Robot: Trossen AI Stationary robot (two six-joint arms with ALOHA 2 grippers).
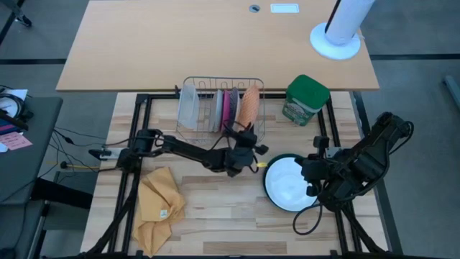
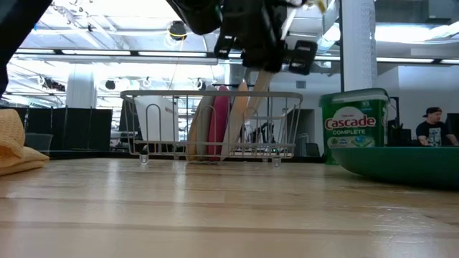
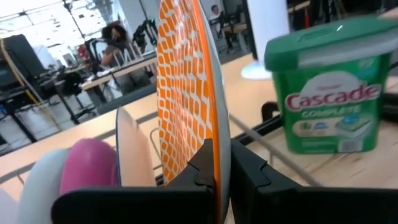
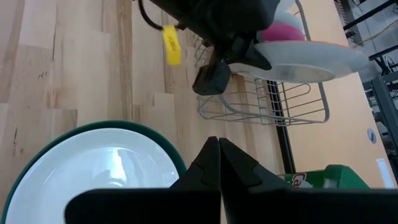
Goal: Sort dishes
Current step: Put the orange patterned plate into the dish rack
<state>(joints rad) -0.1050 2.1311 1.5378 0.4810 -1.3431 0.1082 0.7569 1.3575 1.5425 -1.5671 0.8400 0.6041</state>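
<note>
Writing: "Cascade COMPLETE" is printed on the green canister [image 2: 354, 123], which is stood on the table just beside the wire rack [image 1: 220, 108], on the right arm's side. A red mark sits under the word, too small to be read.
Yellow tag: a small yellow tag [image 4: 170, 45] is seen dangling off the left arm; nothing readable on it.
Left gripper: the left gripper [image 3: 222, 163] is clamped on the rim of the orange-and-white patterned plate [image 3: 186, 93], fingers pinched on either face of it. The arm is stretched high above the table from the left edge toward the rack's front.
Patterned plate: held on edge, tilted a bit, at the rack's canister end, with its lower edge down among the wires.
Other plates: a magenta-pink plate [image 1: 227, 108] and a grey plate [image 1: 218, 109] are stood upright in the rack beside it.
Frosted container: the frosted container [image 1: 188, 106] is parked at the rack's far end.
Right gripper: the right gripper [image 4: 219, 163] is pressed fully together with nothing in it, hung over the rim of the big white plate [image 1: 287, 183].
Big white plate: lying flat on the table, face up, dark green rim showing, between the two arms.
Cloth: a yellow cloth [image 1: 159, 205] is left crumpled near the left arm.
</note>
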